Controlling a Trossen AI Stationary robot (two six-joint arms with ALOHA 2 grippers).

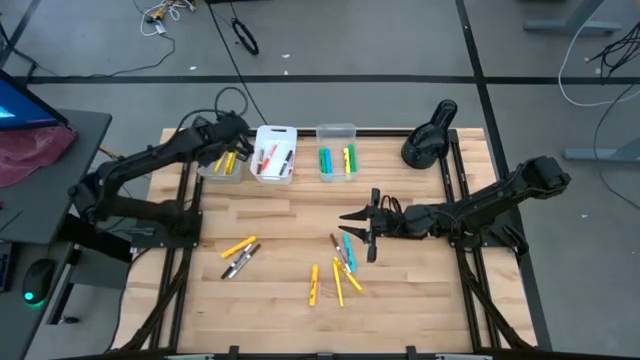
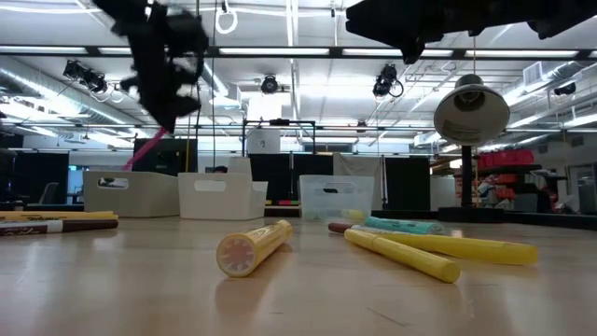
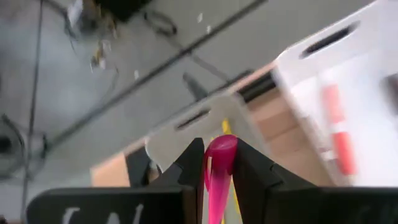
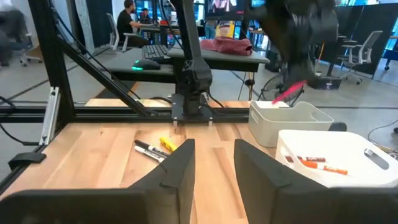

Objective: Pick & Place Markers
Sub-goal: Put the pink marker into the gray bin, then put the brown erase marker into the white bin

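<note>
Above 11 o'clock bin (image 1: 222, 166) with yellow markers (image 1: 229, 162): left gripper (image 3: 217, 163) pinching pink marker (image 3: 219, 174); right gripper (image 1: 362, 226) spread, empty.

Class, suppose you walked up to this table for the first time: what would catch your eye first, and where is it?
The left gripper holds a pink marker above the leftmost bin at the table's far edge. Loose yellow markers lie scattered mid-table, just beneath the open right gripper.

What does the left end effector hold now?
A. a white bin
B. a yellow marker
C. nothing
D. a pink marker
D: the left end effector is shut on a pink marker, above the leftmost bin; the low view shows the marker hanging from it.
</note>
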